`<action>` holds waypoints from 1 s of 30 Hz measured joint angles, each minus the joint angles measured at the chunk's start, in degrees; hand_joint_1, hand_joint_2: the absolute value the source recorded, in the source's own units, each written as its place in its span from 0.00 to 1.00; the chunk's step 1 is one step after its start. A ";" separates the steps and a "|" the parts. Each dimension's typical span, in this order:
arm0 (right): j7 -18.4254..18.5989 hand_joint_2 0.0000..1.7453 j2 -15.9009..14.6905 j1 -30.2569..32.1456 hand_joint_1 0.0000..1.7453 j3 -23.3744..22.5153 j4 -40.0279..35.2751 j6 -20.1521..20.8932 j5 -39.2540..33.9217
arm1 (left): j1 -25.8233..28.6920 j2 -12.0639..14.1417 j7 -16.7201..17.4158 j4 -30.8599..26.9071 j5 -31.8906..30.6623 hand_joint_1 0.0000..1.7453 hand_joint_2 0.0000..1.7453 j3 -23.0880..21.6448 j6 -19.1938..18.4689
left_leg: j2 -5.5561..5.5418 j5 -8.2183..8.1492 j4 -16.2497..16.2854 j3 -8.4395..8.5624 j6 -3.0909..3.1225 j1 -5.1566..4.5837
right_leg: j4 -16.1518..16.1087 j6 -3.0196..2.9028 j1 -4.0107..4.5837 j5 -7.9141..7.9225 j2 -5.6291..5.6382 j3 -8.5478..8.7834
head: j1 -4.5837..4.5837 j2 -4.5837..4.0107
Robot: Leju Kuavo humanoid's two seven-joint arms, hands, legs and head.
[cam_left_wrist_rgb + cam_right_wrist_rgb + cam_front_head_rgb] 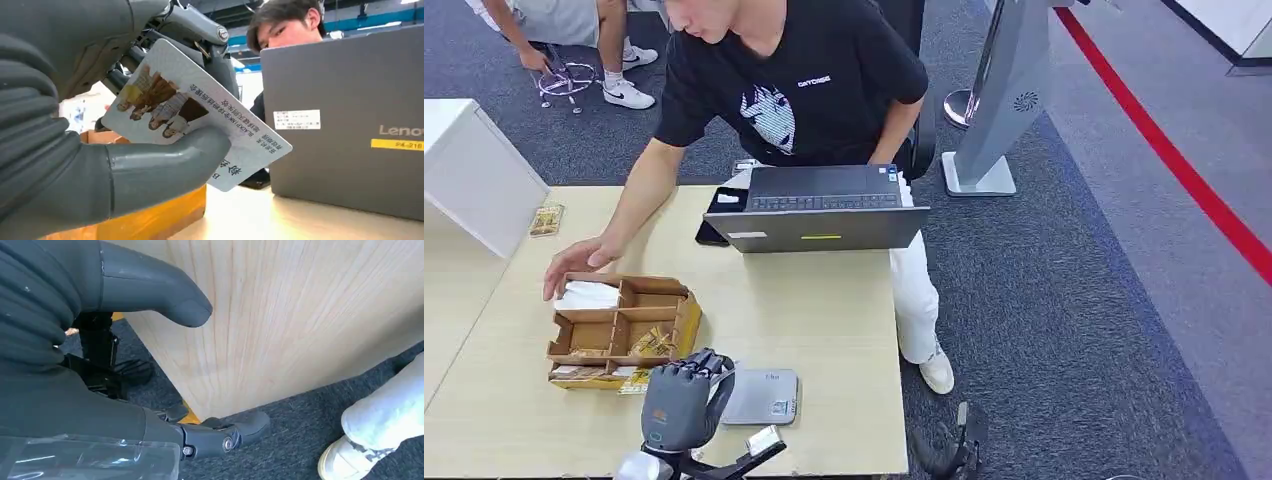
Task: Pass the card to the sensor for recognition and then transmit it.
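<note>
One card (200, 112) pinched between left hand (95, 150) thumb and fingers, seen from left wrist, laptop (345, 125) beyond. From head: left hand (679, 400) raised over table (824, 310), just beside grey sensor (762, 397) and wooden box (624, 325); person's hand (574, 262) at box edge. From right wrist: right hand (115, 340) holding nothing, fingers apart, beside table edge

the white card (200, 112), printed with a small group picture and lines of text, sits tilted, pinched in the left hand (125, 125) just above the flat grey sensor (761, 396).
</note>
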 joint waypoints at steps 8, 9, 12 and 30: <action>-0.11 1.00 0.20 -0.01 0.00 -1.53 -0.15 0.26 1.05 | -0.01 -1.60 -1.18 7.84 4.96 1.00 1.00 -3.06 -0.61 | -0.01 0.00 0.00 -0.01 0.00 0.00 | -0.01 0.00 0.00 0.00 -0.01 -0.02 | 0.02 0.00; -0.11 1.00 0.22 -0.01 0.00 -1.62 -0.15 0.26 1.05 | -0.06 -1.75 -1.11 8.55 5.24 1.00 1.00 -3.26 -0.59 | -0.01 0.00 0.00 -0.01 0.00 0.00 | 0.00 0.00 0.00 0.00 -0.01 -0.03 | 0.00 0.00; -0.20 1.00 0.28 -0.01 0.00 -1.95 -0.17 0.37 1.11 | -0.18 -1.95 -0.92 10.14 6.58 1.00 1.00 -3.96 0.33 | -0.01 0.00 0.00 0.00 0.00 0.00 | 0.00 0.00 0.00 0.00 -0.01 -0.02 | -0.02 0.00; -0.18 1.00 0.28 -0.01 0.00 -2.95 -0.26 0.54 2.10 | -1.19 -1.92 -0.57 11.91 5.70 1.00 1.00 -4.57 2.14 | -0.01 0.00 0.00 0.00 0.00 0.00 | 0.00 0.01 0.00 0.01 -0.03 0.02 | 0.00 0.00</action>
